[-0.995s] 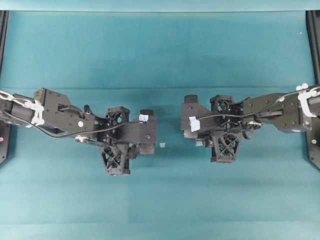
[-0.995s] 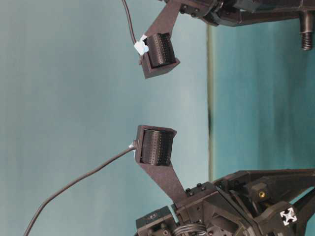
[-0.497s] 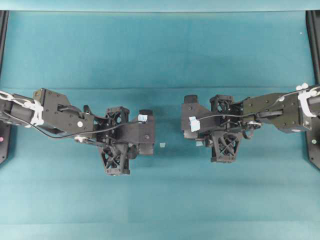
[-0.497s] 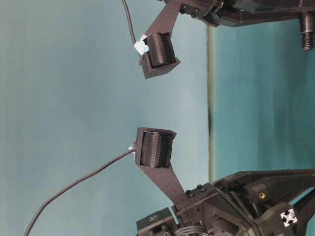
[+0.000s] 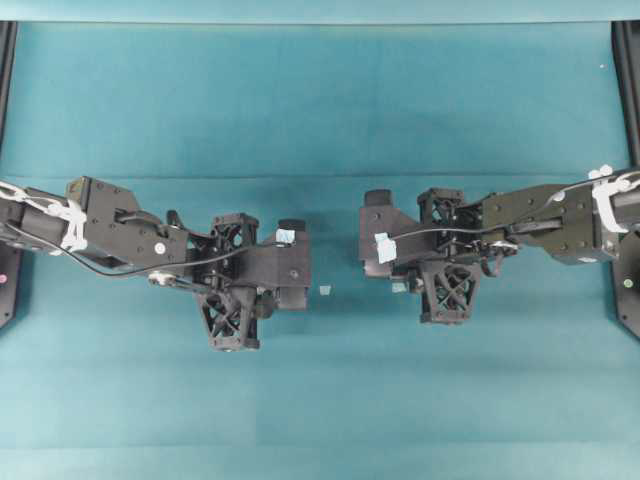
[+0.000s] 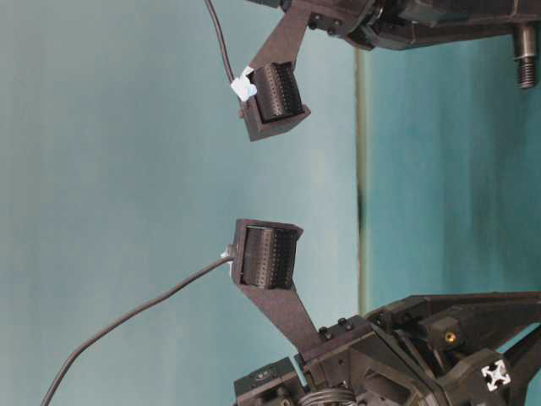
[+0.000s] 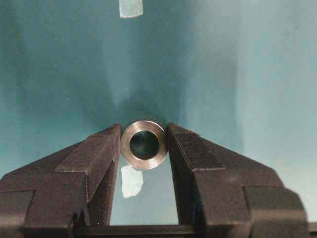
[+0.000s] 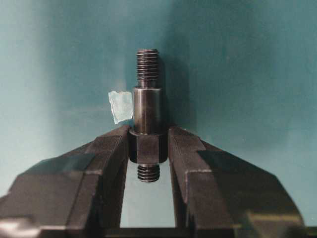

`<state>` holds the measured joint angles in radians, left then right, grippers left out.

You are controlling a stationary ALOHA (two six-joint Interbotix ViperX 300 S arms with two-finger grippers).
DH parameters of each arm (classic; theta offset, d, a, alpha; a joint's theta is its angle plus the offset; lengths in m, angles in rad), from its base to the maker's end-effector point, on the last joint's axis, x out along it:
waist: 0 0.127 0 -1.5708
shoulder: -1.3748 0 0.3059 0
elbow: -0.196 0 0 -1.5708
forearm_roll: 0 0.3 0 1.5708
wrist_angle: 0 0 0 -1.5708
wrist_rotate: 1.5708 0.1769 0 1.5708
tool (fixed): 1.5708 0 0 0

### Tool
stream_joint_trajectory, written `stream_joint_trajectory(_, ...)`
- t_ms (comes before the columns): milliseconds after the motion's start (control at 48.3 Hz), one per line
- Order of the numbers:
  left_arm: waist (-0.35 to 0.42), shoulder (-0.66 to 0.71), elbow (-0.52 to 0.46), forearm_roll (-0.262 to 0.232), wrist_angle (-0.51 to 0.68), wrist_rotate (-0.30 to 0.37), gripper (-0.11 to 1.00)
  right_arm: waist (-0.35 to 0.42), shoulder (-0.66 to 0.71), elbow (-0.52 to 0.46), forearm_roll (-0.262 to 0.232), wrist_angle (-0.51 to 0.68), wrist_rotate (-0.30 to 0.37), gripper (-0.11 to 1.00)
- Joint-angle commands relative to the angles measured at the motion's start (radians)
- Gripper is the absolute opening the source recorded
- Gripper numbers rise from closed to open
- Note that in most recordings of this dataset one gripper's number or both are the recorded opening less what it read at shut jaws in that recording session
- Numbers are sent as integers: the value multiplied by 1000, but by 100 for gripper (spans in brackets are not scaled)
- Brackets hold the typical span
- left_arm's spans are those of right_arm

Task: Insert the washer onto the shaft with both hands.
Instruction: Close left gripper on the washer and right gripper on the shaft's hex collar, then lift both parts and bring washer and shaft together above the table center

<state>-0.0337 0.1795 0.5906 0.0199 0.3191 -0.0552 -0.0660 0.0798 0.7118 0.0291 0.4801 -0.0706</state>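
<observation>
In the left wrist view the washer [image 7: 144,145], a small silvery ring with a dark hole, sits pinched between my left gripper's [image 7: 144,147] fingertips, its hole facing the camera. In the right wrist view the shaft [image 8: 147,114], a dark stepped rod with threaded ends, is clamped by its thick collar in my right gripper [image 8: 148,148] and points away from the jaws. From overhead the left gripper [image 5: 300,265] and right gripper [image 5: 370,238] face each other above the mat, a short gap apart. Both parts are hidden in the overhead view, only the washer in the table-level view.
Pale tape scraps lie on the teal mat [image 5: 320,120]: one [image 5: 325,290] between the grippers, another [image 5: 398,287] under the right gripper. Black frame rails [image 5: 628,180] border the sides. The table-level view shows two ribbed wrist cameras [image 6: 266,254] apart in the air.
The right arm has crept slightly to the left, toward the left gripper. The left arm has barely shifted. Both grips hold as before.
</observation>
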Motion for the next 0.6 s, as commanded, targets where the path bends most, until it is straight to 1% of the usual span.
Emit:
stream_joint_trajectory(0, -3, -15, -5, 2, 0, -2, 37, -8, -5, -8, -3, -3, -9, 0)
stream_joint_trajectory(580, -2, -17, -8, 2, 0, -2, 37, 3, -6, -2, 5, -11, -8, 0)
